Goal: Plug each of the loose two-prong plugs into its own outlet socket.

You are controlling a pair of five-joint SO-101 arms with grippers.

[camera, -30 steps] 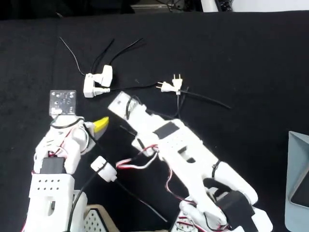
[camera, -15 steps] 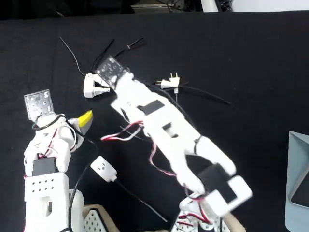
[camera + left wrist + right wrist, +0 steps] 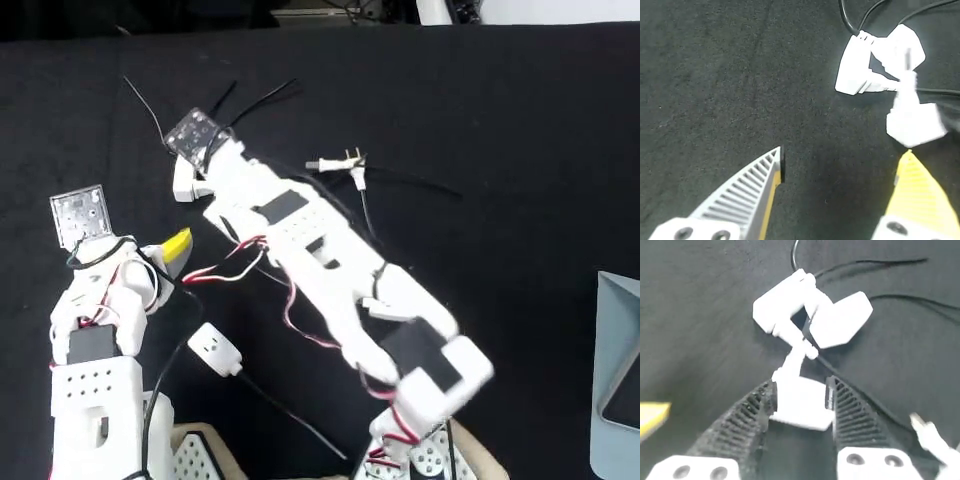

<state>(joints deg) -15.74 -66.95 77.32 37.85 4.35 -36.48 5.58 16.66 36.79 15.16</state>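
By sockets point(image 3: 790, 305) now, right gripper point(image 3: 800, 383) with plug point(image 3: 801, 404)

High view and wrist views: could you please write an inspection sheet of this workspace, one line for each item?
Surface: black cloth, flat.
Job's things: loose two-prong plugs lie unplugged mid-table; white outlet cluster to the left of them; a single outlet socket near the left arm.
Clutter: nothing seen.
Grippers: left gripper open over bare cloth; right gripper partly open around a white piece beside the cluster.
Cables: thin black cables trail loose from plugs and sockets.
Surroundings: grey object at the table's right edge.
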